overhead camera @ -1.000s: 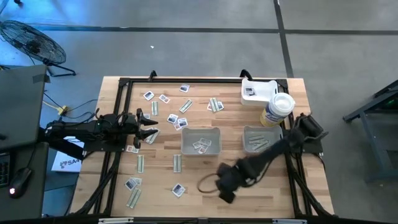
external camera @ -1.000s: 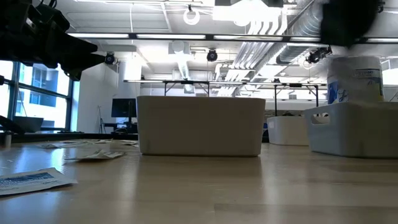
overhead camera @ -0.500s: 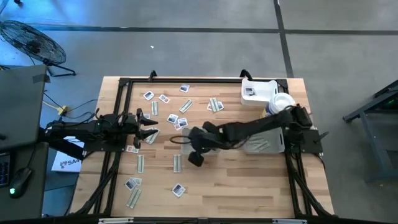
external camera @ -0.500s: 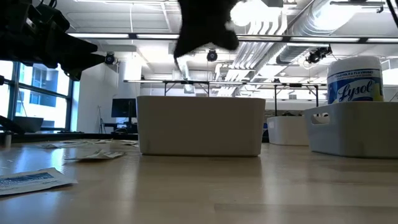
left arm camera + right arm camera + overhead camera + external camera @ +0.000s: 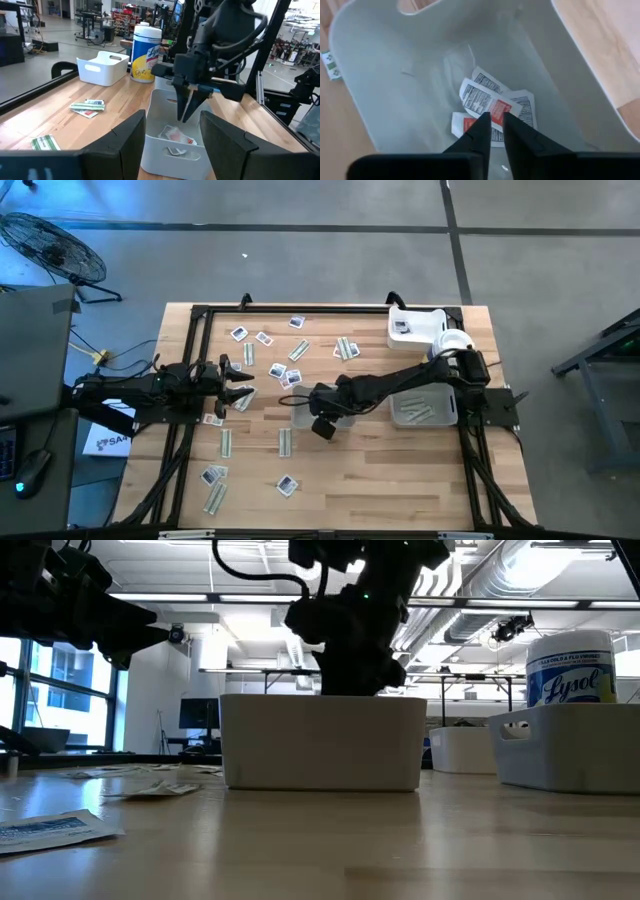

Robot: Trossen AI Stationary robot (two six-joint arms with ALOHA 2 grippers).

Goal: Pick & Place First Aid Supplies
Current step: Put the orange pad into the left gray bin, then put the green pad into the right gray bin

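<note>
Several white packets (image 5: 492, 107) in grey tray (image 5: 380, 90), under right end effector (image 5: 492, 125), fingers nearly closed, empty.

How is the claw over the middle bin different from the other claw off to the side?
The right claw hangs over the grey bin, pointing down at the white packets inside; the left claw sits near the table's left side, reaching level over loose packets. The right claw's fingers are almost together, with nothing visible between them; the left claw's fingers are partly open. Both are dark two-finger claws, and neither holds a packet.
</note>
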